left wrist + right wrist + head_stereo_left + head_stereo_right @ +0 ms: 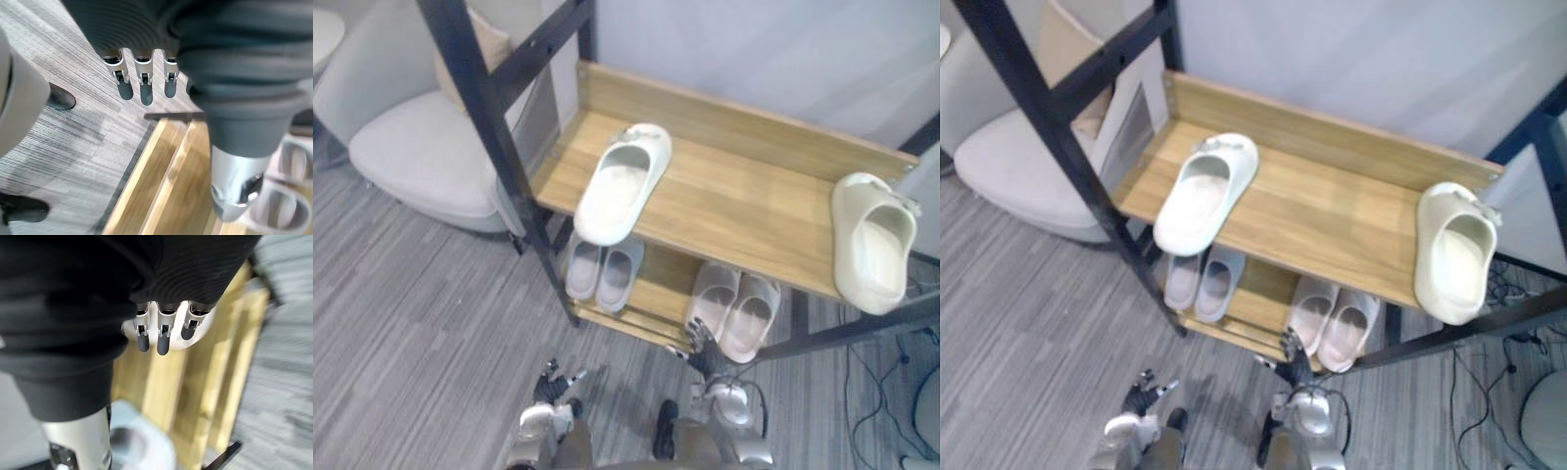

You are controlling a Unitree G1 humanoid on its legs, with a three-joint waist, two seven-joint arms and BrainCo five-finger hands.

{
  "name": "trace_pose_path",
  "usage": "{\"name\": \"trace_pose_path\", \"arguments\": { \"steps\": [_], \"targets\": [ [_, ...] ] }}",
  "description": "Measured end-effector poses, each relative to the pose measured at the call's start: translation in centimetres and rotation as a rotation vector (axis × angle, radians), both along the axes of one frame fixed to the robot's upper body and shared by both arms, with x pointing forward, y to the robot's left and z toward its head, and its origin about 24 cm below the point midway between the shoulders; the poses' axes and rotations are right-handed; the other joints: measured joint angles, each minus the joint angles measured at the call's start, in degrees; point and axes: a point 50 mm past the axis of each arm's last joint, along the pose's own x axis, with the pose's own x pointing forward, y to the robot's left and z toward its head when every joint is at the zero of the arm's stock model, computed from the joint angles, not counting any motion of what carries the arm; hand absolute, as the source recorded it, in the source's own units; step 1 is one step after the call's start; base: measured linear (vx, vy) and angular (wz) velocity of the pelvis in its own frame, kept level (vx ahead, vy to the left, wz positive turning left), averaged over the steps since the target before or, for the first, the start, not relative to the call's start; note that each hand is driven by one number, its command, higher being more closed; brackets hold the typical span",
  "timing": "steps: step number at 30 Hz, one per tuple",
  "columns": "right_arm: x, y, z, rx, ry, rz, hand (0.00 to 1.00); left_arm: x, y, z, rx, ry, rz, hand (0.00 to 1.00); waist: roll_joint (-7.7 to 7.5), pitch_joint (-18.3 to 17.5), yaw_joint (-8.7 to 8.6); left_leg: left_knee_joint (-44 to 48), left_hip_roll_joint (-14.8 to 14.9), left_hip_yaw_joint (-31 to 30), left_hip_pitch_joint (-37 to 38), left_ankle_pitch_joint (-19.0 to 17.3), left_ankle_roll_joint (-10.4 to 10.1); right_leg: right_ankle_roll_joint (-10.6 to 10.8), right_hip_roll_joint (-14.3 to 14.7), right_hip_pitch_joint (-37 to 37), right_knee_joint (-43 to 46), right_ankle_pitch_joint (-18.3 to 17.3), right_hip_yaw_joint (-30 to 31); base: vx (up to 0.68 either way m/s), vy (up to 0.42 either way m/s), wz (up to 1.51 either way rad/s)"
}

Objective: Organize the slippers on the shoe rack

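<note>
Left hand (551,384) and right hand (707,351) held low before shoe rack (744,122), fingers straight, nothing grasped | left slipper (622,181) and right slipper (873,240) set well apart on top shelf (734,211), toes rearward | right slipper judged nearer right hand

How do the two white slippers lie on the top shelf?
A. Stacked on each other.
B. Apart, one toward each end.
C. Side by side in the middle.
B: the left slipper lies near the top shelf's left end, the right slipper at its right edge, bare wood between.
</note>
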Motion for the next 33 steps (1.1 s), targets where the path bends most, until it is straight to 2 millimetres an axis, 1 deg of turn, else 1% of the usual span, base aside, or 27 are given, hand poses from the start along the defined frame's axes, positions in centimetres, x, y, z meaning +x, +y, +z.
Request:
{"name": "trace_pose_path", "arguments": {
  "steps": [1,3,4,5,7,11,14,16,17,19,21,22,25,27,28,30,32,33],
  "targets": [
    [-0.9,-0.5,-0.8,-0.017,0.046,-0.009,0.00,-0.2,-0.1,-0.2,0.001,0.012,-0.009,0.00,0.38,-0.6,-0.15,-1.0,0.0,0.4,0.9,0.3,0.2,0.2,0.1,1.0,-1.7,1.0,0.2,0.05,0.044,-0.17],
    [-1.9,-0.8,-1.9,-0.017,0.114,-0.016,0.00,-0.5,-0.2,-0.3,0.007,0.023,-0.027,0.00,0.70,-1.4,-0.44,-2.2,0.0,0.6,2.0,0.6,0.4,0.4,0.3,2.4,-3.8,1.9,0.3,0.04,0.035,-0.09],
    [-3.0,-1.2,-2.8,-0.017,0.171,-0.029,0.00,-0.9,-0.2,-0.4,0.012,0.033,-0.037,0.00,0.80,-1.9,-0.57,-3.0,0.1,0.9,2.7,0.9,0.4,0.4,0.6,3.2,-5.1,2.6,0.8,0.03,0.021,-0.13],
    [-3.5,-1.3,-3.3,-0.013,0.202,-0.039,0.00,-1.0,-0.3,-0.5,0.016,0.035,-0.046,0.00,0.90,-2.0,-0.59,-3.5,0.1,1.2,3.5,0.9,0.5,0.4,0.8,4.1,-6.1,3.1,1.0,0.02,0.018,-0.18],
    [-4.7,-1.7,-4.3,-0.006,0.268,-0.058,0.00,-1.4,-0.4,-0.6,0.019,0.046,-0.072,0.00,1.10,-3.4,-0.82,-3.9,0.0,1.6,3.8,1.0,0.6,0.6,1.0,4.9,-8.2,4.2,1.4,0.01,0.019,-0.12],
    [-5.3,-2.7,-4.9,0.001,0.310,-0.105,0.00,-1.2,-1.3,-0.6,0.023,0.043,-0.157,0.00,1.34,-3.8,-1.19,-5.5,-0.2,1.8,5.7,1.5,0.8,0.8,1.1,7.6,-11.2,5.3,1.7,-0.02,0.006,-0.04],
    [-5.8,-3.3,-5.3,-0.010,0.335,-0.115,0.00,-0.5,-2.8,0.2,0.008,-0.013,-0.258,0.00,1.51,-4.4,-1.24,-5.8,-0.4,2.0,5.7,1.6,1.1,0.9,1.1,8.1,-12.9,6.4,2.0,-0.01,0.008,-0.03],
    [-6.0,-3.6,-5.4,-0.007,0.345,-0.134,0.00,0.9,-4.8,1.8,-0.015,-0.125,-0.374,0.00,1.83,-4.8,-1.24,-6.7,-0.6,2.1,6.1,2.2,1.1,0.9,1.1,8.2,-13.8,7.0,2.4,-0.01,0.010,-0.07],
    [-6.0,-3.7,-5.4,-0.002,0.347,-0.143,0.00,1.4,-5.5,2.5,-0.026,-0.167,-0.420,0.00,1.93,-4.9,-1.25,-6.8,-0.6,2.0,6.3,2.2,1.1,0.9,1.1,8.2,-13.8,7.0,2.5,-0.01,0.000,-0.06],
    [-6.2,-4.0,-5.6,0.005,0.355,-0.162,0.00,2.6,-7.6,4.7,-0.078,-0.292,-0.536,0.00,2.25,-5.4,-1.46,-7.0,-0.7,1.7,6.3,2.2,1.1,0.9,1.1,8.2,-13.9,7.1,2.5,0.00,0.000,0.00],
    [-6.4,-4.2,-5.6,0.001,0.358,-0.162,0.00,3.0,-8.9,6.0,-0.119,-0.357,-0.590,0.00,2.51,-5.8,-1.84,-7.1,-0.7,1.4,6.4,2.2,1.1,0.9,1.1,8.4,-13.9,7.0,2.4,0.01,0.001,0.02],
    [-6.5,-4.4,-5.6,-0.003,0.361,-0.160,0.00,3.3,-10.1,7.3,-0.154,-0.418,-0.649,0.00,2.70,-6.0,-2.35,-7.3,-0.7,1.3,6.5,2.3,1.2,0.9,1.1,8.5,-14.0,7.0,2.2,0.02,0.001,0.06],
    [-7.0,-4.8,-5.7,-0.005,0.373,-0.154,0.00,3.3,-12.6,10.2,-0.222,-0.556,-0.774,0.00,2.90,-6.4,-3.04,-7.6,-0.7,0.8,7.4,2.2,1.2,0.9,1.1,10.2,-14.9,7.0,1.2,0.03,0.000,0.13],
    [-7.3,-4.9,-5.8,-0.008,0.380,-0.156,0.00,3.3,-13.4,11.6,-0.251,-0.620,-0.809,0.00,2.98,-6.8,-3.09,-7.8,-0.7,0.6,7.4,2.2,1.2,0.9,1.1,10.1,-15.0,7.0,1.1,0.00,0.000,0.03],
    [-7.5,-4.9,-5.8,-0.009,0.384,-0.156,0.00,3.4,-14.2,13.5,-0.300,-0.708,-0.827,0.00,3.22,-7.0,-3.09,-7.8,-0.7,0.6,7.5,2.2,1.2,0.9,1.1,10.1,-15.0,7.0,1.1,0.00,0.000,0.00],
    [-7.6,-5.0,-5.8,-0.012,0.386,-0.153,0.00,3.5,-14.5,15.0,-0.334,-0.772,-0.826,0.00,3.39,-7.1,-3.10,-7.8,-0.7,0.6,7.6,2.2,1.2,0.8,1.1,10.1,-15.0,7.0,1.1,0.00,0.000,0.00],
    [-7.6,-5.0,-5.8,-0.015,0.388,-0.147,0.00,3.7,-14.6,17.0,-0.355,-0.864,-0.821,0.00,3.52,-7.2,-3.09,-7.9,-0.7,0.8,7.7,2.2,1.2,0.8,1.1,10.2,-15.0,7.1,1.1,0.00,0.000,0.00],
    [-7.6,-5.0,-5.8,-0.016,0.388,-0.146,0.00,3.7,-14.6,17.4,-0.363,-0.885,-0.813,0.00,3.52,-7.3,-3.09,-7.9,-0.7,0.8,7.8,2.2,1.2,0.7,1.1,10.2,-15.0,7.1,1.1,0.00,0.000,0.00]
  ]
}}
